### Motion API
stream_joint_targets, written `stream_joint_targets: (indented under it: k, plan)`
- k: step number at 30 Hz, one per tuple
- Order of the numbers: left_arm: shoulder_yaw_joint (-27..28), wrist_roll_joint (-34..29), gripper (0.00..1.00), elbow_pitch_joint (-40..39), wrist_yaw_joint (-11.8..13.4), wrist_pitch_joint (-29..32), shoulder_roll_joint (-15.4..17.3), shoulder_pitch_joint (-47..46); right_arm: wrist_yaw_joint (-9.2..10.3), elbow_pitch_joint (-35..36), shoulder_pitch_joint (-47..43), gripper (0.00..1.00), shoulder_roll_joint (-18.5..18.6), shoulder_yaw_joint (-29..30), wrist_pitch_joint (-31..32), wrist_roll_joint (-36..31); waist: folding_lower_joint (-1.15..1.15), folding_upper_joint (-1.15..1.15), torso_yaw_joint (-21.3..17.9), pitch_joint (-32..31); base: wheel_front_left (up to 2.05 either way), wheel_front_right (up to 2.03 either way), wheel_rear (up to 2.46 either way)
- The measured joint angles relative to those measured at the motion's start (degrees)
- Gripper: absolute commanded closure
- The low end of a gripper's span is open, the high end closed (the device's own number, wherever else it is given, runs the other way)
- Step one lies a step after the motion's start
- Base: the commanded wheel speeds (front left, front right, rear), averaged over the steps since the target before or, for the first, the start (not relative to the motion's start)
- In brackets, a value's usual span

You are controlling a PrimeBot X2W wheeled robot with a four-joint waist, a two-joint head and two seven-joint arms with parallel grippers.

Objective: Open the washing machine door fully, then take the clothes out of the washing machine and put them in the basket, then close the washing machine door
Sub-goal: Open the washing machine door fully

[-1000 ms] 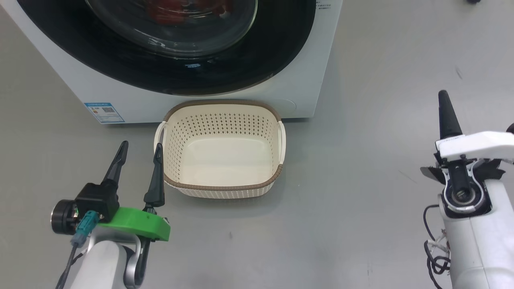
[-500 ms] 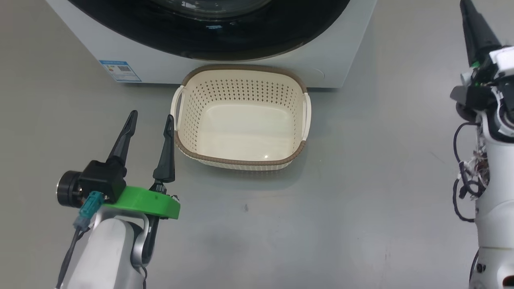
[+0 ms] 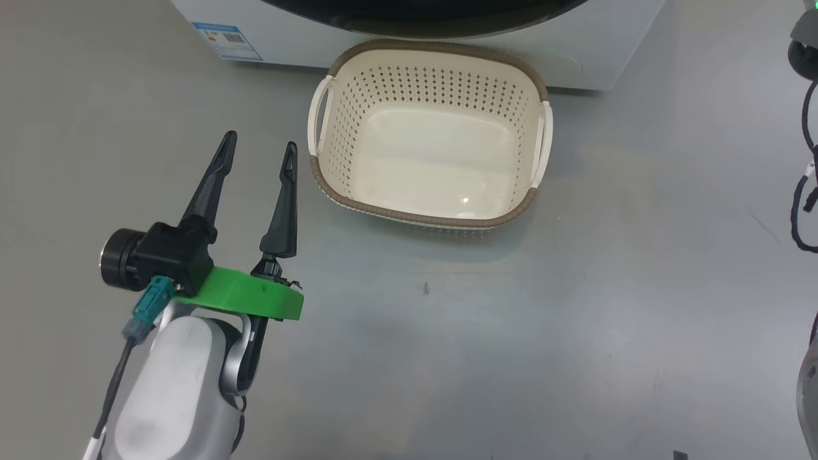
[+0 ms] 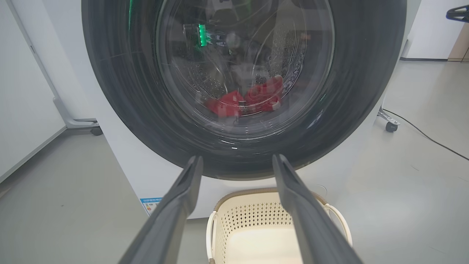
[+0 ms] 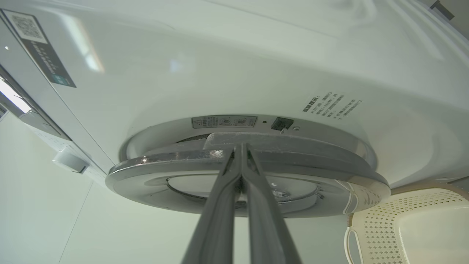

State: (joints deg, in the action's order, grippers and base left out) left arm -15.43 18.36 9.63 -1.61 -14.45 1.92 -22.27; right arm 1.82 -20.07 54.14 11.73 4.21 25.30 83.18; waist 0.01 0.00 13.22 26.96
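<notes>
The white washing machine (image 5: 220, 73) stands with its door (image 4: 121, 91) before the drum. Its black rim and glass bowl face my left wrist view. Behind the glass lie the red clothes (image 4: 262, 97). From the side, a narrow gap shows between the door (image 5: 165, 172) and the machine's front. My right gripper (image 5: 240, 146) is shut, holding nothing, its tips at the door's edge by that gap. The cream basket (image 3: 422, 220) sits empty on the floor before the machine. My left gripper (image 3: 259, 144) hangs open just left of the basket, and its fingers (image 4: 183, 205) point at the door.
A blue label (image 3: 227, 32) marks the machine's lower left corner. Wheeled frame feet stand on either side of the machine (image 4: 96, 130) (image 4: 391, 126), and a cable (image 4: 428, 137) runs over the grey floor at the right. My right arm's loose wires (image 3: 806, 191) hang at the right edge of the head view.
The head camera has tipped down, so the machine has slid to the top edge. My right arm rose out of the head view, its gripper still shut. The left gripper stays open.
</notes>
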Motion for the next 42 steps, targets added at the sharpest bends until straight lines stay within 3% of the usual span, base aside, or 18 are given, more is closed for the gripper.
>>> stream_joint_targets:
  k: [8,17,32,42]
  plan:
    - [-1.51,0.11,0.0,-0.75,-0.55,0.0,-0.26,-1.4,2.31,-2.55,5.38,1.0,2.97,-1.51,4.32,-0.12,-0.01,0.0,3.02,3.05,0.0,0.0,0.0]
    - [-3.63,2.59,0.0,-1.36,-0.41,0.0,-0.38,-1.85,3.39,-5.11,10.55,1.0,4.61,-1.99,6.47,-0.52,-0.01,0.0,5.97,5.68,0.0,0.0,0.0]
    - [-5.08,3.39,0.0,-2.25,0.69,0.0,-0.49,-2.72,3.88,-9.93,14.89,1.0,5.44,-1.31,8.08,0.12,-0.01,0.0,8.09,7.73,0.0,0.0,0.0]
    - [-5.39,3.79,0.0,-2.42,1.35,0.0,-0.51,-3.55,3.77,-11.77,15.94,1.0,6.53,-1.94,13.28,2.16,-0.01,0.0,7.86,7.94,0.0,0.0,0.0]
